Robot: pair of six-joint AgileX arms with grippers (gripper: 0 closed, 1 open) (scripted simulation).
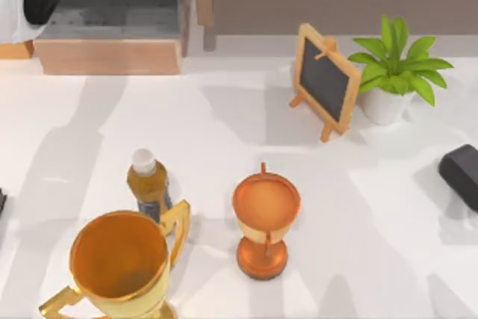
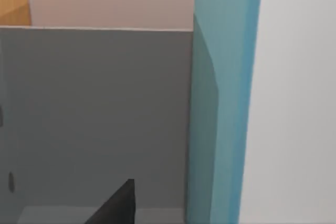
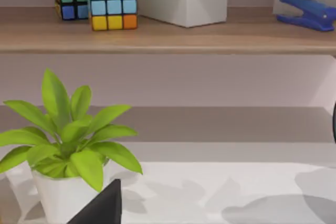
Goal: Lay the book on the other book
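In the left wrist view the book [image 2: 223,98] shows very close as an upright teal-blue band. A flat grey face [image 2: 100,119] lies right against one side of it and a plain white area against the other. I cannot tell whether either belongs to the other book. A dark part of my left gripper [image 2: 116,205] juts in just beside the teal band. My right arm [image 1: 463,173] stays parked at the table's right edge, and a dark part of its gripper [image 3: 102,208] shows in the right wrist view.
On the white table stand a large gold trophy [image 1: 119,263], a bottle [image 1: 148,183], a copper trophy [image 1: 265,214], a small chalkboard easel [image 1: 323,80] and a potted plant [image 1: 392,72]. A wooden shelf [image 3: 168,38] behind carries colour cubes, a white box and a blue stapler.
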